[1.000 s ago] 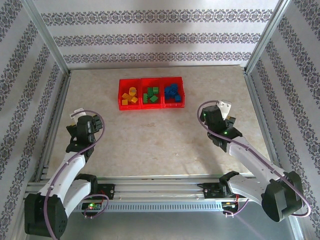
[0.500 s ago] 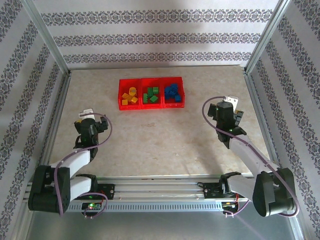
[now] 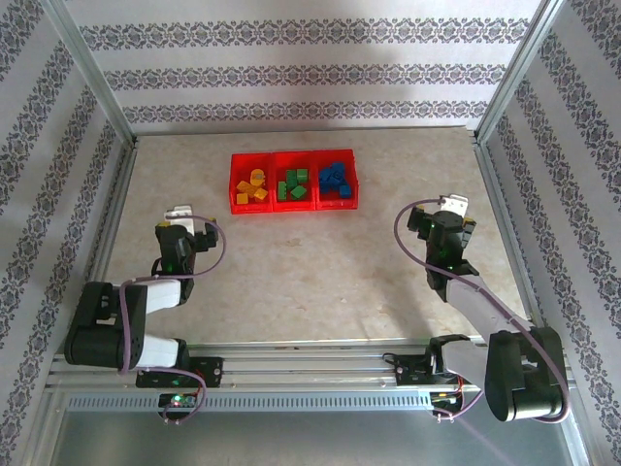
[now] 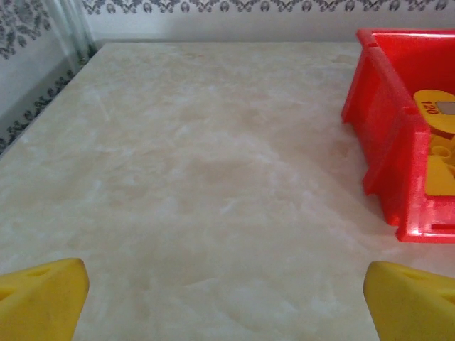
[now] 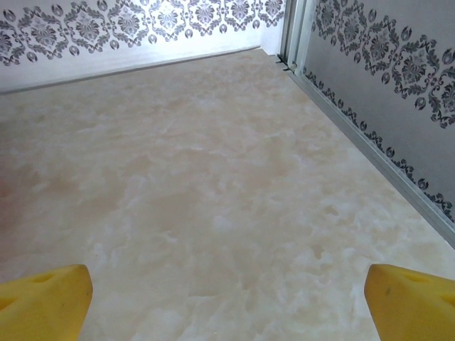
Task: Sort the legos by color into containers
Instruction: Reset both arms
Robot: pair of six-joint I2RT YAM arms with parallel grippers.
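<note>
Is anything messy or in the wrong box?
No, nothing looks wrong. In the red bins, the yellow bricks sit in the left one, the green bricks in the middle and the blue bricks on the right. The left pincer and right pincer are open and hold nothing.

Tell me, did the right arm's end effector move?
Yes. The right end effector slid right, away from the bright red plastic bins, toward the table's right metal rail.
</note>
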